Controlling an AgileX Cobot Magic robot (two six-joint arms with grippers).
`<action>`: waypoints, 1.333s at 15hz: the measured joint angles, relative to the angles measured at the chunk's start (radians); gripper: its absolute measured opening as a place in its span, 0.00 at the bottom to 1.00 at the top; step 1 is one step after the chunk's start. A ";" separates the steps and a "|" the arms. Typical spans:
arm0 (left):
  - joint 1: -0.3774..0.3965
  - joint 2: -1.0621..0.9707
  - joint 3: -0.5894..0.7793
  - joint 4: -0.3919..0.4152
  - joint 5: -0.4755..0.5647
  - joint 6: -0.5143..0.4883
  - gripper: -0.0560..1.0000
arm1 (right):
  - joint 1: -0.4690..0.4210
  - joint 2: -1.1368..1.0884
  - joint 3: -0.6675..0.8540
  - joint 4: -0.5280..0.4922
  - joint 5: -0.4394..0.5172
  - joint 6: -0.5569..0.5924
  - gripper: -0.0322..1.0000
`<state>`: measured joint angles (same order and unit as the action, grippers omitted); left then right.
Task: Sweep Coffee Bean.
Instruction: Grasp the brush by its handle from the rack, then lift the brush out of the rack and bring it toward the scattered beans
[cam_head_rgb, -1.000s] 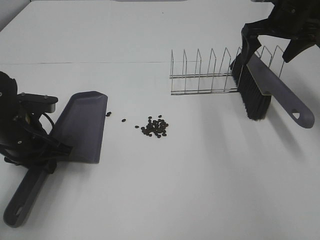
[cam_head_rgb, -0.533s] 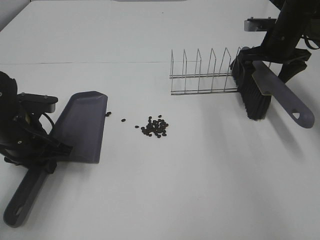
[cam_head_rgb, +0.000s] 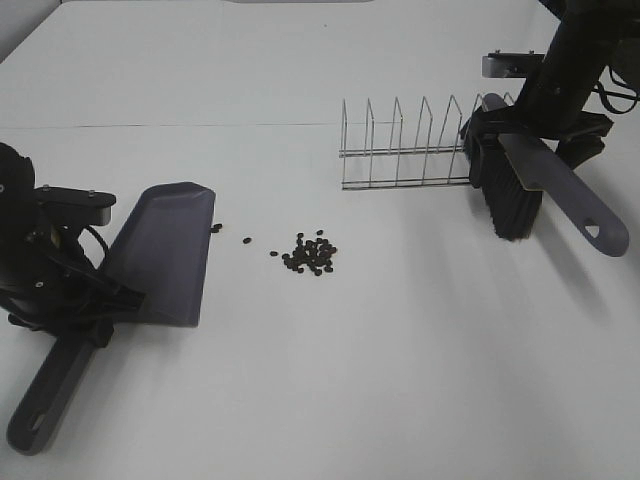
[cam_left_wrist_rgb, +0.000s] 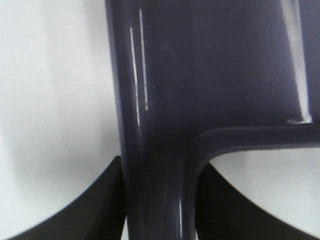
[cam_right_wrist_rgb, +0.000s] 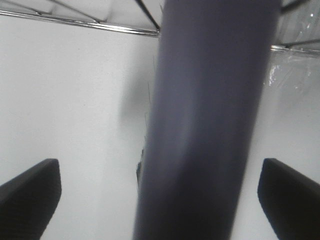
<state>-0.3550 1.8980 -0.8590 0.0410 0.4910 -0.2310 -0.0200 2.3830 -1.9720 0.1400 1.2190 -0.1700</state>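
The left gripper (cam_head_rgb: 88, 318) is clenched on the handle of the grey dustpan (cam_head_rgb: 165, 255). In the left wrist view its two dark fingers (cam_left_wrist_rgb: 75, 210) press against either side of the handle where it widens into the pan (cam_left_wrist_rgb: 210, 65). The right gripper (cam_head_rgb: 538, 125) stands spread wide, straddling the grey handle of the brush (cam_head_rgb: 565, 195) without gripping it. In the right wrist view each pad (cam_right_wrist_rgb: 30, 195) sits well out from the handle (cam_right_wrist_rgb: 205, 115), with bare table showing between them. The brush leans against the right end of the wire rack (cam_head_rgb: 400, 150), its black bristles down on the white table (cam_head_rgb: 400, 380) and its handle slanting toward the right front. The coffee bean (cam_head_rgb: 312, 255) pile lies on the table between dustpan and rack, nearer the dustpan, as a loose cluster a little wider than it is deep. Its long axis runs roughly left to right. Three stray beans trail off to the left toward the pan, and one of them lies just beside the pan's right edge. The single beans are too small to tell which way each one points. The dustpan's own length runs from its handle end at the front left up toward the back right, with its long right edge facing the beans.
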 joint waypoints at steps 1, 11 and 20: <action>0.000 0.000 0.000 0.000 0.000 0.000 0.36 | 0.000 0.000 0.000 0.012 0.000 0.000 0.95; 0.000 0.000 0.000 0.000 0.002 0.000 0.36 | 0.000 0.016 0.000 0.017 0.000 0.008 0.52; 0.000 0.000 0.000 0.000 0.002 0.000 0.36 | -0.003 0.015 0.000 0.003 0.003 0.025 0.30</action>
<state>-0.3550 1.8980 -0.8590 0.0410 0.4930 -0.2310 -0.0230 2.3980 -1.9720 0.1430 1.2220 -0.1450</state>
